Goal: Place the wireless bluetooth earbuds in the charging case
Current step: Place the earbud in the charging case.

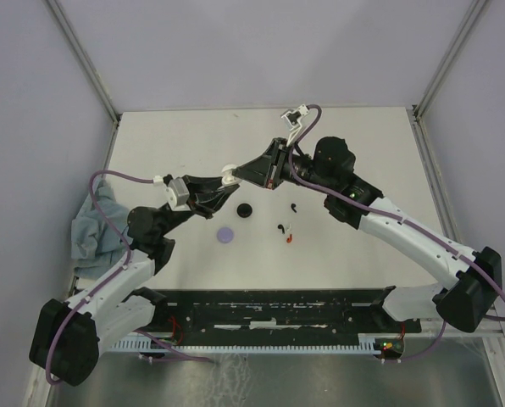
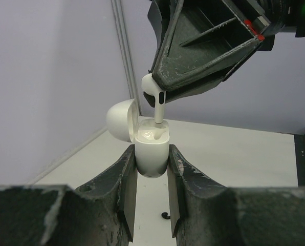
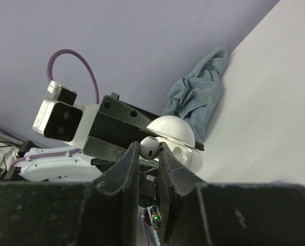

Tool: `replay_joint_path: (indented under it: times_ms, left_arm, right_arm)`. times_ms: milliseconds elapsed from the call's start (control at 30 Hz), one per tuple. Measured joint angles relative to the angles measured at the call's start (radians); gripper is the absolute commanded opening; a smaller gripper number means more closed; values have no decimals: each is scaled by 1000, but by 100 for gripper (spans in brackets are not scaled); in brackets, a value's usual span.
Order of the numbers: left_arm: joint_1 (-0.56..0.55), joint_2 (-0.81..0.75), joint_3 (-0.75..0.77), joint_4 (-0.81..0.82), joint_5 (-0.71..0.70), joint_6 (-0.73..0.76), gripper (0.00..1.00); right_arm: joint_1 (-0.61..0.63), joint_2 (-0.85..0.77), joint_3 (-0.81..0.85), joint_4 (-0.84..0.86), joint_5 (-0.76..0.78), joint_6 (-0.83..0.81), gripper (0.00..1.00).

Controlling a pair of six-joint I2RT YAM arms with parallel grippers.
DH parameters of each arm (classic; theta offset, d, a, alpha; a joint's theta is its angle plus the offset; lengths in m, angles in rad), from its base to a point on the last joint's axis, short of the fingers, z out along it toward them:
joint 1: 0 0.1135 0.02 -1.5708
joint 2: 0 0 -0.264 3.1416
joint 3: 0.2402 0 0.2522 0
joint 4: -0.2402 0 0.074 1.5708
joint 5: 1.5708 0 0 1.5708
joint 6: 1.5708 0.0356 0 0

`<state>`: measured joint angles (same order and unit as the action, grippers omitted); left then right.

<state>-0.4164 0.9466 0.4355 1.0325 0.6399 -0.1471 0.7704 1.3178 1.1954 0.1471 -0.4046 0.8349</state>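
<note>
- White glossy plastic earbud (image 2: 153,92) pinched in closed right gripper (image 3: 148,154), frame centre, stem tip at mouth of open white oval charging case (image 2: 151,151).
- Left gripper (image 2: 151,159) clamped on case body, lower centre.
- Red stemmed earbud (image 1: 288,239) loose on white table (image 1: 363,161), top view centre.

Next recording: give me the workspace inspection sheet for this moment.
Surface: white table.
Job's things: open white charging case; white earbud upright above it, stem tip at its slot; black earbud and red earbud loose on table.
Clutter: black disc, lavender disc, blue-grey cloth at left edge.
Grippers: left gripper shut on charging case; right gripper shut on white earbud.
Cables: purple cable along each arm.
Surroundings: lavender walls, metal frame posts.
</note>
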Motion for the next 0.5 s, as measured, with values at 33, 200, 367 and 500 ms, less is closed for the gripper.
replay_joint_path:
  times_ms: [33,200,367,500]
  left_arm:
    - [0,2,-1,3,-4,-2,3]
    - [0,5,-5,14,-11,-2,3]
    - [0,5,-10,18,-11,-4,3]
    - [0,5,-16,18,-12,-5,3]
  right_arm:
    - [0,0,0,5,-3,7,17]
    - [0,7,-5,26,-6,34,18]
    - [0,15,-23,41,-3,52,21]
    - [0,19,-29,48,-2,60,32]
